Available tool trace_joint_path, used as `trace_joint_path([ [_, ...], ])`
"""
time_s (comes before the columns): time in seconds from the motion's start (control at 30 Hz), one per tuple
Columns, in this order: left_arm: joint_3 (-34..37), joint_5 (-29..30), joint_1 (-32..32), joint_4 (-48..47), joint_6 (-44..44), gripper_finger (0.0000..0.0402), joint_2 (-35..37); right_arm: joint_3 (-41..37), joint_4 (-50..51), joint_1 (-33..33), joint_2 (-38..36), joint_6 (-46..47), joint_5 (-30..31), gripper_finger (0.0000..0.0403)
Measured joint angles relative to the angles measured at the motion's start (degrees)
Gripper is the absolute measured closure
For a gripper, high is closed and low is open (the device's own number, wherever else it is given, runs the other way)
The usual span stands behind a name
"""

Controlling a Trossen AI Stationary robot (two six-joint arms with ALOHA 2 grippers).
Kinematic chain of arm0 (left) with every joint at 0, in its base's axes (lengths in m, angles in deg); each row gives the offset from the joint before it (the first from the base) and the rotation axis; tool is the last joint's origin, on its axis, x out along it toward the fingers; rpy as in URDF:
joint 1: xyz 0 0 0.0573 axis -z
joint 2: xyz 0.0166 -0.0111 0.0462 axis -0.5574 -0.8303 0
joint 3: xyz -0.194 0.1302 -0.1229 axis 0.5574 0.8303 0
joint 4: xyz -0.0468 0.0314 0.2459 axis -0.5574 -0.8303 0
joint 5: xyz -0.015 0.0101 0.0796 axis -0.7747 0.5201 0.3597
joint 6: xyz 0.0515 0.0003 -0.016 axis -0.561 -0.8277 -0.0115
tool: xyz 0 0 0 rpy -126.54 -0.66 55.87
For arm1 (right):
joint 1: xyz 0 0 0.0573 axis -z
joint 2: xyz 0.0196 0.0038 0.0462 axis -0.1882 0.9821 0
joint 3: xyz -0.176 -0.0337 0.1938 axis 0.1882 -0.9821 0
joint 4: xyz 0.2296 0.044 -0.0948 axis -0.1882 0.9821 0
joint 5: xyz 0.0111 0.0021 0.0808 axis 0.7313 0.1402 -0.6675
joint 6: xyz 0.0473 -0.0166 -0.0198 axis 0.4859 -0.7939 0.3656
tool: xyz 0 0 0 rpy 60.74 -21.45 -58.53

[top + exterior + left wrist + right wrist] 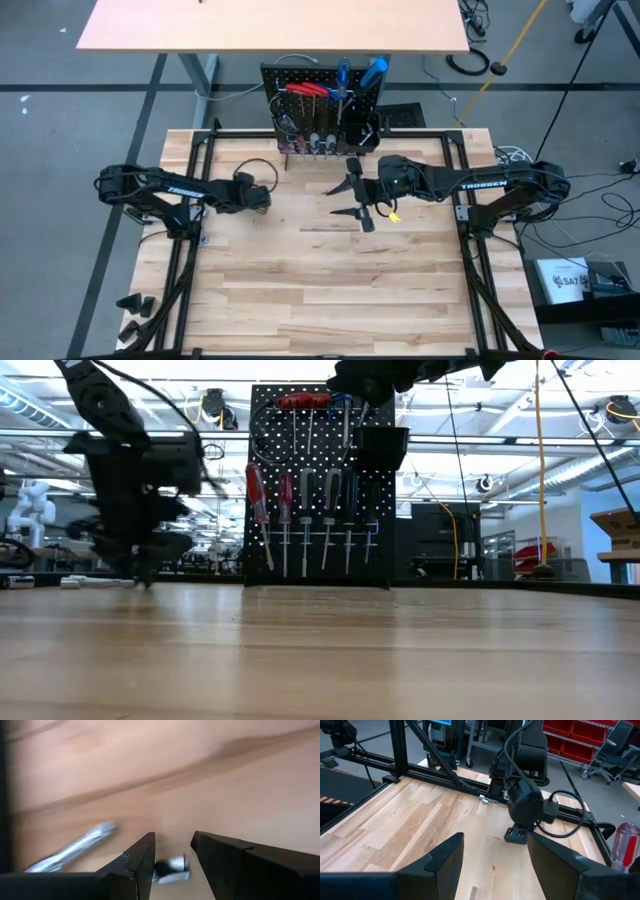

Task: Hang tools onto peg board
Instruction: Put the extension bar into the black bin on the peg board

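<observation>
The black peg board stands at the table's far edge. Red-handled tools, blue screwdrivers and a row of drivers hang on it. My left gripper is low over the table's left part, pointing steeply down, open. A small silver piece lies between its fingers. A longer silver piece lies beside them on the wood. My right gripper hovers open and empty, high over the table's middle. My left gripper comes from above, and its two fingers stand on either side of the small silver piece on the tabletop. The piece lies close to one finger, and a gap shows at the other. Whether a finger touches it, I cannot tell.
A square black bin hangs on the board's right side. Black frame rails run along the table's left, right and far edges. A silver bit lies by the left rail. Bare wood fills the near half.
</observation>
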Motion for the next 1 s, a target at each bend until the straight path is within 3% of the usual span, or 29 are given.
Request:
trace_joint_path([
  [0.23,-0.52,-7.59,2.0,18.53,-14.34,0.0251,-0.24,0.0,0.22,0.0,0.0,0.0,0.0,0.019],
  [0.37,-0.53,-6.61,2.88,22.53,-15.88,0.0251,0.25,0.0,0.35,0.0,0.0,0.0,0.0,0.019],
  [0.57,-0.53,-4.81,3.17,16.05,-10.81,0.0251,3.09,0.02,0.61,0.0,0.0,0.0,0.0,0.019],
  [0.7,-0.51,0.15,3.17,12.13,-9.71,0.0252,4.91,0.02,0.72,0.0,0.0,0.0,0.0,0.019],
  [1.0,-0.53,1.37,3.13,13.59,-26.26,0.0252,8.94,0.02,0.72,0.0,0.0,0.0,0.0,0.019],
])
